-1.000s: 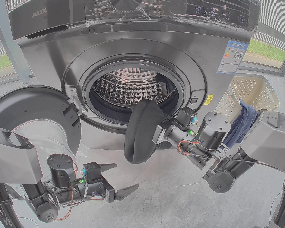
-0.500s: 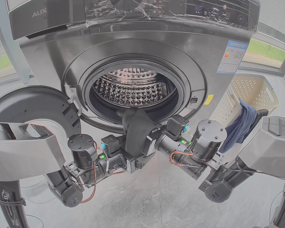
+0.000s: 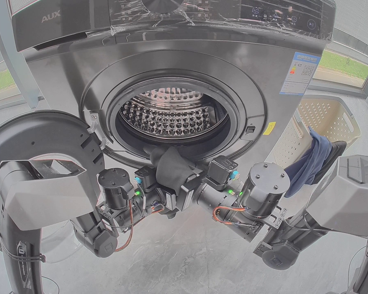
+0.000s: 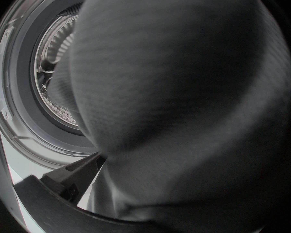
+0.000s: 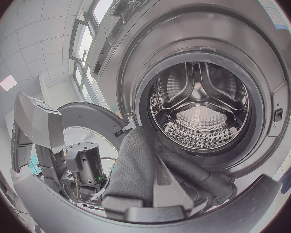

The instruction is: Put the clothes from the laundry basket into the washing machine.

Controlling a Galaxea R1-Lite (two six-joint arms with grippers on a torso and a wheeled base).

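Head view: black garment [image 3: 171, 170] bunched on the washing machine [image 3: 171, 60] door lip at 6 o'clock, lower than a second ago.
Right hand [image 3: 191, 184]: pinching the black garment.
Left hand [image 3: 170, 196]: moved in from 7 o'clock to beneath it; grip cannot be told.
Meaning: likely a two-handed push inward.

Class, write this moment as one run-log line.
stage: loading | garment: on drum lip | right gripper: holding garment | left gripper: against garment | door: open | basket: holds blue cloth
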